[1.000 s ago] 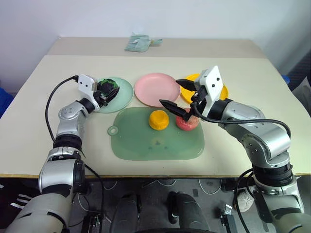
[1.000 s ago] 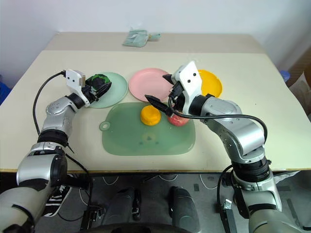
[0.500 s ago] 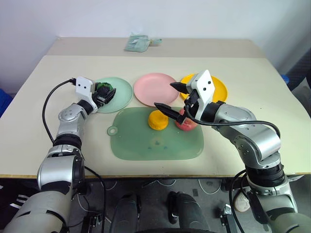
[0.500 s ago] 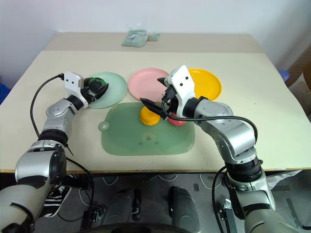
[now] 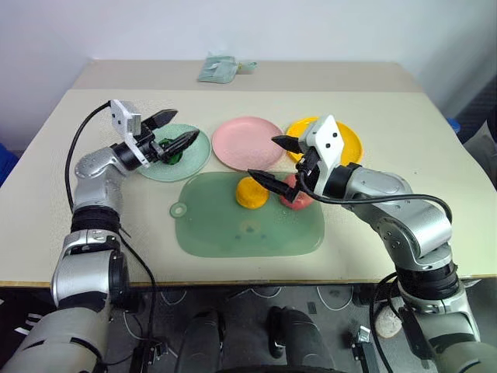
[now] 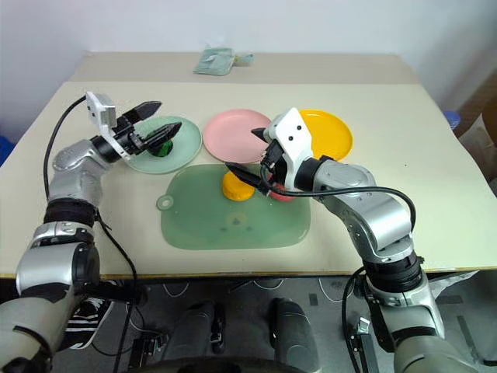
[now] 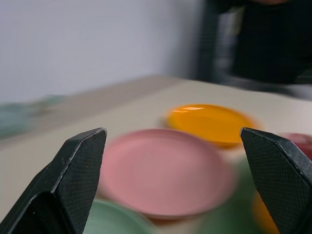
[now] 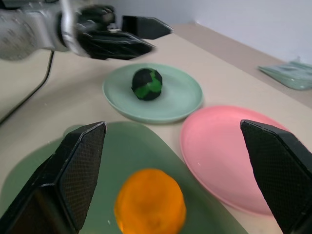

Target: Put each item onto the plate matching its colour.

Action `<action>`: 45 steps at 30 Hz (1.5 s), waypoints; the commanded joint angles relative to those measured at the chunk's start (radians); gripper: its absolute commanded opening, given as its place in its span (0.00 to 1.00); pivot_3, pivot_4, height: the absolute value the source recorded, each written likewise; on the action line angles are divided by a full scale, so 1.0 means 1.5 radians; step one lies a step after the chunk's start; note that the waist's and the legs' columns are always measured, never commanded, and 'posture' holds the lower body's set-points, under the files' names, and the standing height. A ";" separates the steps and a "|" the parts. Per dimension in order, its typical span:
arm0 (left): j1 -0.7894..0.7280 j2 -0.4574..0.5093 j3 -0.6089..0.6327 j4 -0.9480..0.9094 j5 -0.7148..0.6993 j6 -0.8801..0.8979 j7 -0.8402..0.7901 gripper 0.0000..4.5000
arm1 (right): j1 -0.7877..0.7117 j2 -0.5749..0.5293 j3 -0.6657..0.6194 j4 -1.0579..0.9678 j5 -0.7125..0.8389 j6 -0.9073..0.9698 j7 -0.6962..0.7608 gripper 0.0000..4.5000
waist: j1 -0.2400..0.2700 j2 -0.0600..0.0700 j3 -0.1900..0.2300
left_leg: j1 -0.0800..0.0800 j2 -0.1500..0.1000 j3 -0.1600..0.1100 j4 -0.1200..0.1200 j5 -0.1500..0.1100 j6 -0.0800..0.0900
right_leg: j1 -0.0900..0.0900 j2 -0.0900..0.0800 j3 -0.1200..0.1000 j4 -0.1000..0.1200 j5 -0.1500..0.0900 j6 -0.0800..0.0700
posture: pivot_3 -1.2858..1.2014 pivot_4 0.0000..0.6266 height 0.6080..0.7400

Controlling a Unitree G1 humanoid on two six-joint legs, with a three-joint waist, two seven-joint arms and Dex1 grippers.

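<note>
The dark green-and-black round item [image 8: 147,84] rests on the mint green plate [image 5: 199,152]. My left gripper [image 5: 175,130] hovers just above it, open and holding nothing. The orange round item [image 5: 251,193] and the pink-red apple [image 5: 299,192] lie side by side on the translucent green mat [image 5: 248,229]. Over these two my right gripper [image 5: 262,157] stands open and empty. The pink plate [image 5: 250,142] and the yellow plate [image 5: 353,141] sit behind the mat, both bare, with my right hand covering part of the yellow one.
A small pale green cloth [image 5: 218,69] lies at the table's far edge. The three plates stand in a row behind the mat. Bare tabletop stretches to the left, right and front of the mat.
My left gripper has opened, letting go of the green-and-black item onto the green plate, and has lifted up and back from it. The right arm has held its place.
</note>
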 commanded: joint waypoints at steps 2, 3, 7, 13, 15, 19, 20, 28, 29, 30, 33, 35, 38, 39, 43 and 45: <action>0.065 0.056 -0.026 -0.160 -0.061 0.124 -0.117 1.00 | -0.023 -0.009 0.028 -0.003 -0.019 0.006 0.018 1.00 | -0.008 0.000 0.000 | 0.000 0.000 0.000 0.000 0.000 0.000 | 0.000 0.000 0.000 0.000 0.000 0.000 | 0.52 0.24 1.00; 0.075 0.068 -0.031 -0.174 -0.059 0.132 -0.131 1.00 | -0.026 -0.010 0.041 0.002 -0.022 0.015 0.024 1.00 | -0.008 0.000 0.000 | 0.000 0.000 0.000 0.000 0.000 0.000 | 0.000 0.000 0.000 0.001 0.000 -0.001 | 0.52 0.24 1.00; 0.104 0.106 -0.048 -0.213 -0.053 0.170 -0.160 1.00 | -0.042 -0.006 0.075 0.026 -0.035 0.031 0.044 1.00 | -0.008 0.000 0.000 | 0.001 0.001 -0.001 0.000 0.000 0.000 | -0.001 0.001 0.000 0.002 -0.002 -0.003 | 0.52 0.24 1.00; 0.151 0.129 -0.038 -0.244 -0.042 0.160 -0.160 1.00 | -0.106 0.011 0.131 0.131 -0.090 0.008 0.072 1.00 | -0.006 0.000 0.000 | 0.000 0.000 0.000 0.000 0.000 0.000 | -0.001 0.000 0.000 0.001 -0.002 -0.003 | 0.52 0.24 1.00; 0.159 0.128 -0.030 -0.252 -0.039 0.139 -0.146 1.00 | -0.118 0.021 0.140 0.156 -0.105 0.002 0.075 1.00 | -0.005 0.000 0.000 | 0.000 0.001 -0.001 0.000 0.000 0.000 | -0.001 0.000 0.000 0.001 -0.002 -0.003 | 0.52 0.24 1.00; 0.177 0.133 -0.019 -0.269 -0.040 0.127 -0.129 1.00 | -0.127 0.028 0.164 0.182 -0.129 -0.001 0.093 1.00 | -0.006 0.000 0.000 | 0.000 0.000 0.000 0.000 0.000 0.000 | -0.001 0.000 0.000 0.001 -0.002 -0.003 | 0.52 0.24 1.00; 0.183 0.133 -0.016 -0.274 -0.041 0.123 -0.126 1.00 | -0.128 0.028 0.172 0.186 -0.137 -0.003 0.099 1.00 | -0.007 0.000 0.000 | 0.000 0.000 0.000 0.000 0.000 0.000 | -0.001 0.000 0.000 0.001 -0.002 -0.003 | 0.52 0.24 1.00; 0.213 0.143 -0.005 -0.295 -0.049 0.120 -0.109 1.00 | -0.146 0.052 0.183 0.227 -0.172 0.001 0.109 1.00 | -0.007 0.000 0.000 | 0.000 0.001 0.000 0.000 0.000 0.000 | -0.002 0.000 0.000 0.002 -0.002 -0.003 | 0.52 0.24 1.00; 0.216 0.143 -0.005 -0.296 -0.048 0.116 -0.108 1.00 | -0.148 0.056 0.184 0.232 -0.176 0.001 0.109 1.00 | -0.007 0.000 0.000 | 0.000 0.001 0.000 0.000 0.000 0.000 | -0.002 0.000 0.000 0.002 -0.002 -0.003 | 0.52 0.24 1.00; 0.218 0.143 -0.005 -0.297 -0.048 0.114 -0.107 1.00 | -0.150 0.060 0.185 0.238 -0.181 0.000 0.106 1.00 | -0.007 0.000 0.000 | 0.000 0.001 0.000 0.000 0.000 0.000 | -0.002 0.000 0.000 0.002 -0.002 -0.003 | 0.52 0.24 1.00; 0.220 0.140 -0.004 -0.300 -0.048 0.112 -0.104 1.00 | -0.151 0.065 0.194 0.248 -0.195 -0.001 0.108 1.00 | -0.006 0.000 0.000 | 0.000 0.001 0.000 0.000 0.000 0.000 | -0.002 0.000 0.000 0.002 -0.002 -0.003 | 0.52 0.24 1.00; 0.219 0.138 -0.005 -0.300 -0.048 0.112 -0.103 1.00 | -0.150 0.066 0.203 0.254 -0.205 -0.002 0.110 1.00 | -0.006 0.000 0.000 | 0.000 0.001 0.000 0.000 0.000 0.000 | -0.002 0.000 0.000 0.002 -0.002 -0.003 | 0.52 0.24 1.00; 0.216 0.134 -0.008 -0.298 -0.047 0.108 -0.102 1.00 | -0.147 0.064 0.216 0.262 -0.224 -0.001 0.113 1.00 | -0.007 0.000 0.000 | 0.000 0.001 0.000 0.000 0.000 0.000 | -0.002 0.000 0.000 0.002 -0.002 -0.003 | 0.52 0.24 1.00; 0.214 0.133 -0.009 -0.297 -0.046 0.107 -0.102 1.00 | -0.147 0.063 0.218 0.264 -0.229 -0.001 0.115 1.00 | -0.007 0.000 0.000 | 0.000 0.001 0.000 0.000 0.000 0.000 | -0.002 0.000 0.000 0.002 -0.002 -0.003 | 0.52 0.24 1.00; 0.211 0.130 -0.011 -0.293 -0.043 0.101 -0.103 1.00 | -0.146 0.065 0.219 0.271 -0.241 0.004 0.120 1.00 | -0.007 0.000 0.000 | 0.000 0.001 0.000 0.000 0.000 0.000 | -0.002 0.000 0.000 0.002 -0.002 -0.003 | 0.52 0.24 1.00; 0.210 0.128 -0.012 -0.292 -0.042 0.099 -0.102 1.00 | -0.145 0.064 0.219 0.271 -0.243 0.005 0.124 0.83 | -0.007 0.000 0.000 | 0.000 0.001 0.000 0.000 0.000 0.000 | -0.002 0.000 0.000 0.002 -0.002 -0.003 | 0.52 0.24 1.00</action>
